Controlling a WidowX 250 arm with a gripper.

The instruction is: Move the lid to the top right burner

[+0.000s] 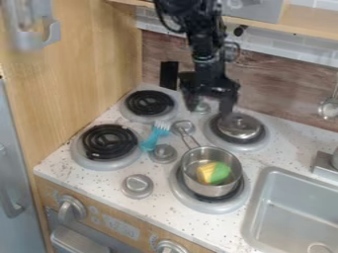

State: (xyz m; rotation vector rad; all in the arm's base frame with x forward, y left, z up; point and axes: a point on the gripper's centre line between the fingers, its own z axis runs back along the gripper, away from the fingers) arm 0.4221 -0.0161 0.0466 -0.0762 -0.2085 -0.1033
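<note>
1. The fingers (228,103) stand wide apart, gripping nothing; one tip is at the lid's left edge, though I cannot tell whether they touch.
2. The lid (240,126) lies on the top right burner (257,144).
3. It is round, silver and shiny, with a gently domed top and bright reflections.

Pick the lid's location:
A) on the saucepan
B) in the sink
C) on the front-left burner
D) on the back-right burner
D: the lid rests on the back-right burner, behind the saucepan.
</note>
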